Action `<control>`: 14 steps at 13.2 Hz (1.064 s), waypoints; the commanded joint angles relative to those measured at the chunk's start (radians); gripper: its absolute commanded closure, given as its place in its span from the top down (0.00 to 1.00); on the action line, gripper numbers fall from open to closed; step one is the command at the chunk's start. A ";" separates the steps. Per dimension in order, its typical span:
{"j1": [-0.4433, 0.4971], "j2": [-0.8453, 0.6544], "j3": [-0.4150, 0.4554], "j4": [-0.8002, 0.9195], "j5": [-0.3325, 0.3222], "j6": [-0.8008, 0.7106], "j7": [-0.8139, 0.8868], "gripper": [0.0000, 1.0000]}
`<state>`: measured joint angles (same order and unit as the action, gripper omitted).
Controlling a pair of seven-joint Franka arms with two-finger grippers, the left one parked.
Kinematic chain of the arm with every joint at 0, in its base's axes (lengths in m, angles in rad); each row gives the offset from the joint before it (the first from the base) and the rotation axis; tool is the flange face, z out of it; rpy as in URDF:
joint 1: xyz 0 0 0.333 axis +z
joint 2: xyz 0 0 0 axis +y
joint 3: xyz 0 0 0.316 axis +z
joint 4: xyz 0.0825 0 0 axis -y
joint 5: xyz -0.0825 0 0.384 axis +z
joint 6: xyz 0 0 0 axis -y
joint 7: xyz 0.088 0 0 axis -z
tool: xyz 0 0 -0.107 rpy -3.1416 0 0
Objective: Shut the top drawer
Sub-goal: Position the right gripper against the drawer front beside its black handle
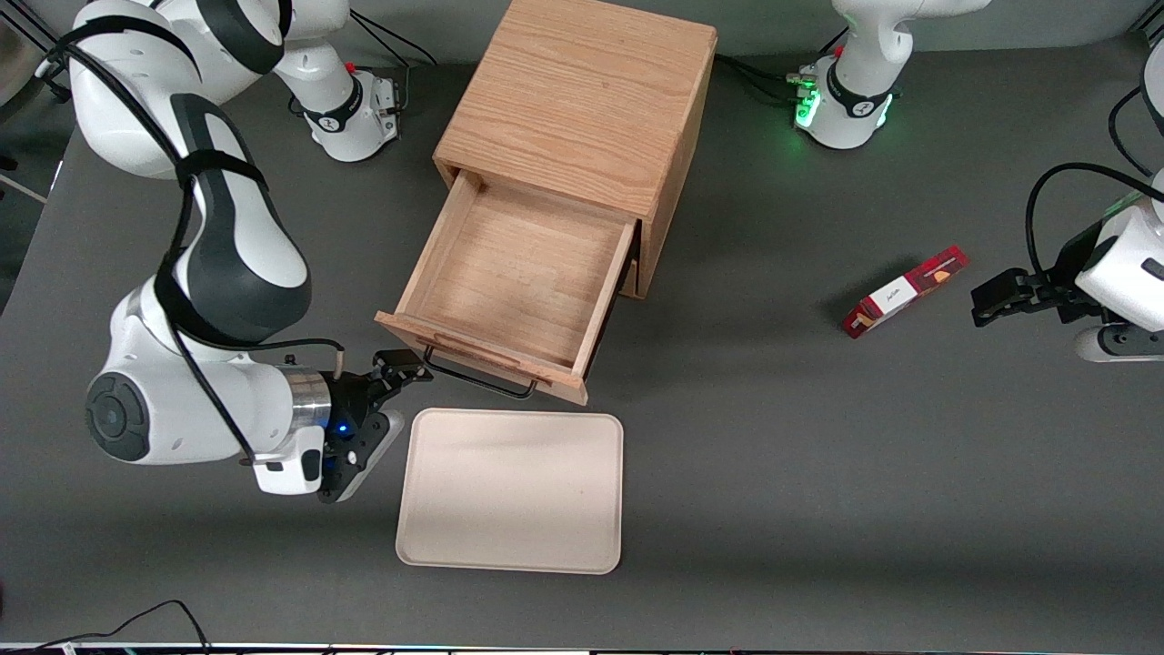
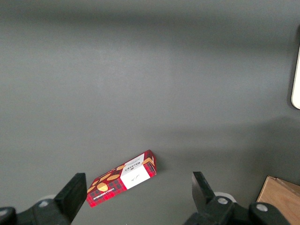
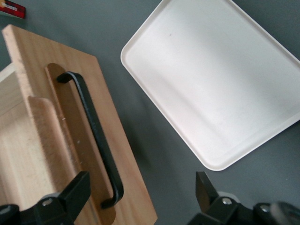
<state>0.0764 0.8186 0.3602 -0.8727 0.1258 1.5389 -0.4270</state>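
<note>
**A:** Where does the top drawer [image 1: 518, 277] stand?

**B:** Pulled well out of the oak cabinet [image 1: 582, 100], bare inside, its front panel facing about 7 o'clock in the front view, just above the cream tray [image 1: 511, 491]. A red snack box [image 1: 903, 292] lies toward the parked arm's end.

**A:** How will it handle?

**B:** Likely a stiff, light wooden box on slides; it should move with a steady push. The flat front panel [image 3: 93, 140] looks the best place to press, beside the black wire handle [image 3: 96, 136].

**A:** And the gripper [image 1: 393, 393]?

**B:** At the panel's working-arm corner, fingers spread wide, holding nothing; one finger [image 3: 70, 194] is beside the handle's end.
</note>
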 commanded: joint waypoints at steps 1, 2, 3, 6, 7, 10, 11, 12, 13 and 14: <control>0.028 0.027 -0.003 0.035 -0.026 0.006 0.030 1.00; 0.028 0.027 0.003 0.023 -0.041 0.006 0.021 1.00; 0.026 0.028 0.009 0.012 -0.043 0.007 0.019 1.00; 0.034 0.042 0.011 0.008 -0.041 0.013 0.017 1.00; 0.034 0.053 0.013 0.008 -0.040 0.013 0.017 1.00; 0.034 0.054 0.026 -0.009 -0.038 0.013 0.020 1.00; 0.034 0.054 0.034 -0.011 -0.037 0.013 0.022 1.00; 0.034 0.054 0.036 -0.012 -0.037 0.010 0.024 1.00; 0.034 0.054 0.039 -0.012 -0.037 0.010 0.027 1.00; 0.034 0.054 0.046 -0.014 -0.037 0.010 0.030 1.00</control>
<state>0.1097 0.8755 0.3893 -0.8804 0.0983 1.5461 -0.4250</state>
